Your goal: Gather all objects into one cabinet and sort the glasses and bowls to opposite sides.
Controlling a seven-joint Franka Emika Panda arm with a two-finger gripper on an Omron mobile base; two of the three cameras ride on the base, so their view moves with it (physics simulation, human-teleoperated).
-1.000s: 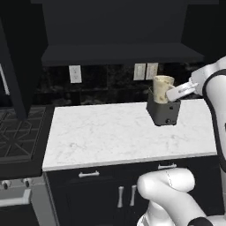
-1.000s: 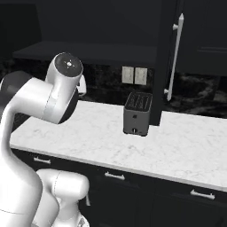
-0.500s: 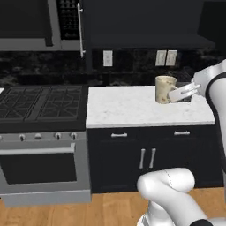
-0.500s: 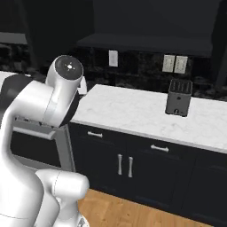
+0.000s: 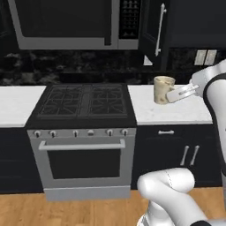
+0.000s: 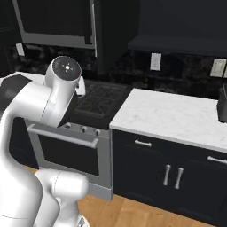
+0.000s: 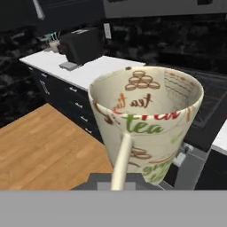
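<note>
A cream mug (image 5: 162, 89) with a faint printed pattern hangs upright in the air over the white counter's left end, just right of the stove. My gripper (image 5: 175, 93) is shut on its loop handle from the right. In the hand view the mug (image 7: 148, 117) stands close in front, its empty inside showing and its handle (image 7: 120, 162) running down to my gripper (image 7: 116, 181). The black wall cabinet's door with the long silver bar handle (image 5: 161, 27) is up and slightly left of the mug.
A black stove (image 5: 84, 103) with an oven below and a microwave (image 5: 62, 24) above sits left of the mug. A white marble counter (image 6: 177, 117) over black drawers runs right to a black toaster (image 7: 82, 44). Wooden floor (image 7: 48, 146) lies below.
The whole picture has shifted: the base has driven left, from the toaster counter to the stove. The mug has stayed in my shut gripper throughout.
</note>
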